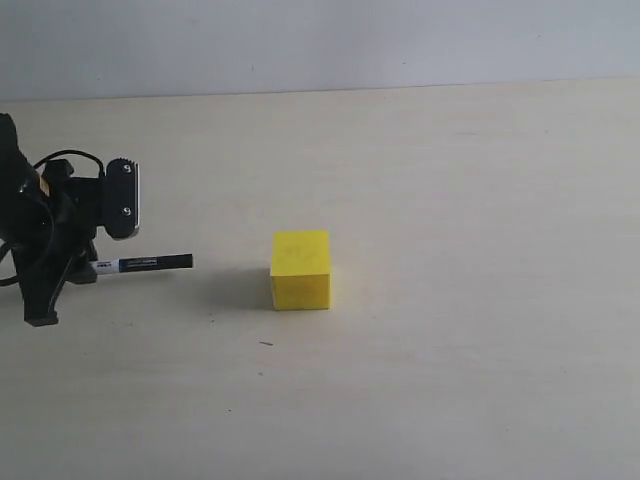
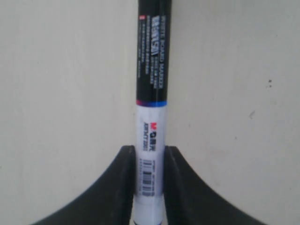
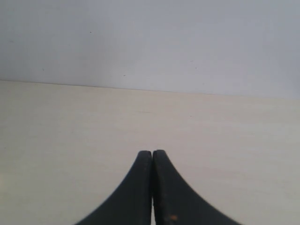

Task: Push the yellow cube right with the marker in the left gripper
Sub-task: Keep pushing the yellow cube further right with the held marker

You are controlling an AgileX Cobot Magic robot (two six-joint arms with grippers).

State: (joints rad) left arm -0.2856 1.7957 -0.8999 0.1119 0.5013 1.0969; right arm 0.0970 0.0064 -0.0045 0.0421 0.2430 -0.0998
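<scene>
The yellow cube sits on the pale table near the middle of the exterior view. At the far left my left gripper is shut on the marker, which lies level and points right, its black end a short gap left of the cube. In the left wrist view the left gripper clamps the marker's white labelled barrel between both black fingers, the black part reaching away. The cube is out of that view. The right gripper is shut with nothing in it, over bare table.
The cream table stretches right of the cube to a pale wall at the back. A small dark speck lies in front of the cube. The right arm is out of the exterior view.
</scene>
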